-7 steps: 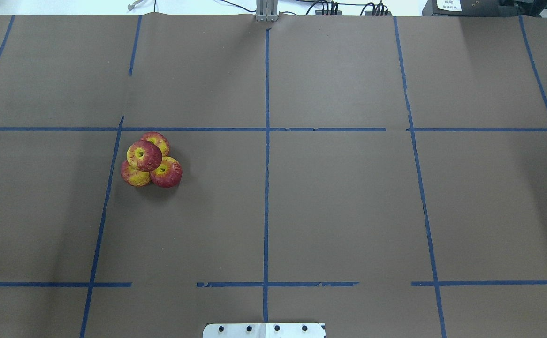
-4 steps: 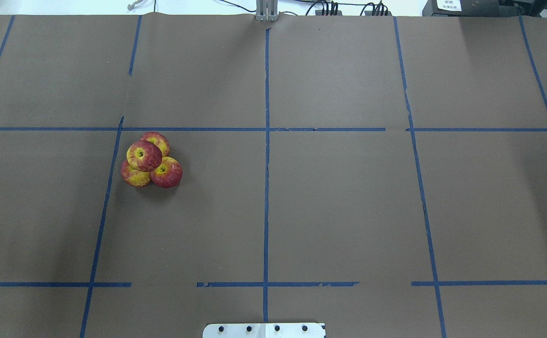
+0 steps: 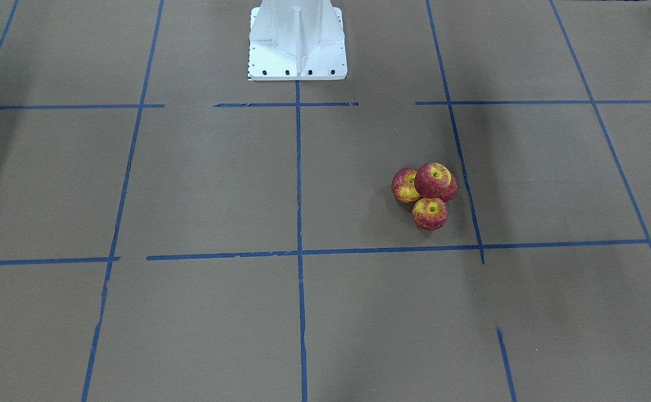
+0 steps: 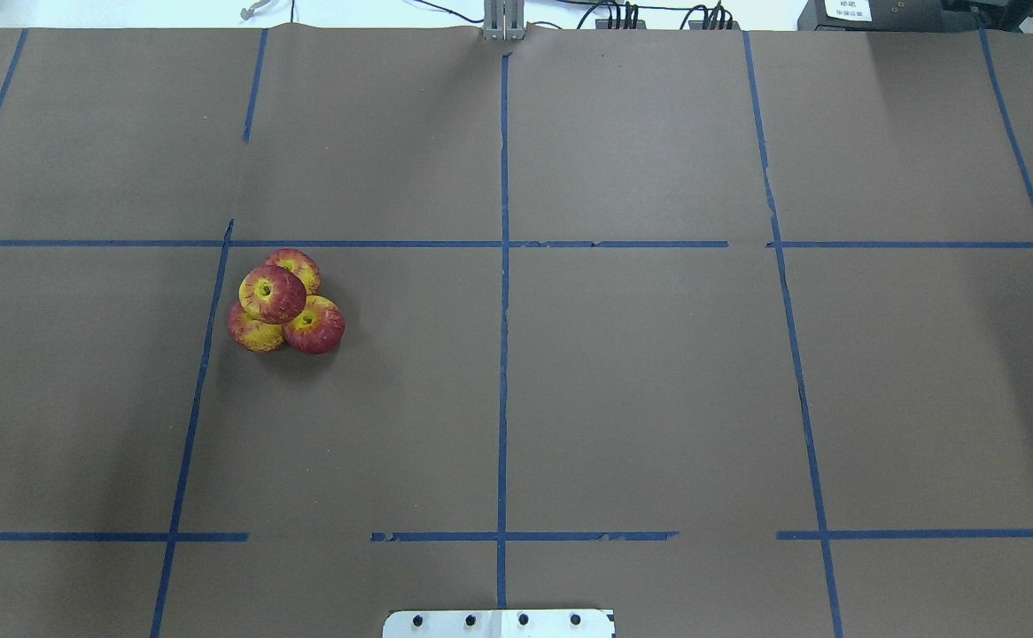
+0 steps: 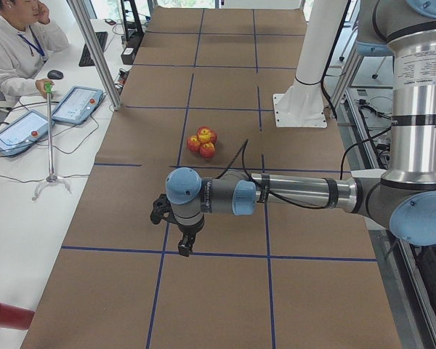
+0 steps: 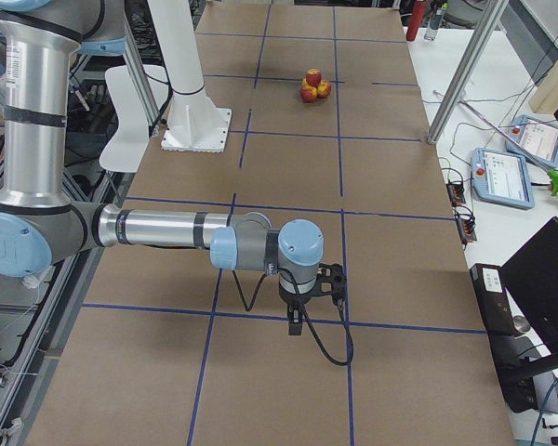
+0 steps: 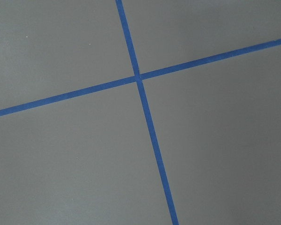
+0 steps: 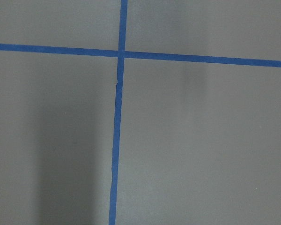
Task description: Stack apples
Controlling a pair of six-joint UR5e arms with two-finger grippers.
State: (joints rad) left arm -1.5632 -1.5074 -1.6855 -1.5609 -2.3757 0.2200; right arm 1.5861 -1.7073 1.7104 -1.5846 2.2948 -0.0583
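1. Four glossy red-and-yellow round apples sit piled, one atop three, on the brown-papered bench with blue tape lines.
2. Whether the left end effector or the right end effector is clenched cannot be told; both hang well apart from the pile.
3. The black box's white label is too small to read.

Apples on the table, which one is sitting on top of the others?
The middle apple: it rests raised on the three apples around it, which sit on the table.

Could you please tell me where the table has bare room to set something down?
Bare: the taped squares right of the centre tape line, and the far row beyond the apples. Crowded only at the apples, piled beside the left tape line.
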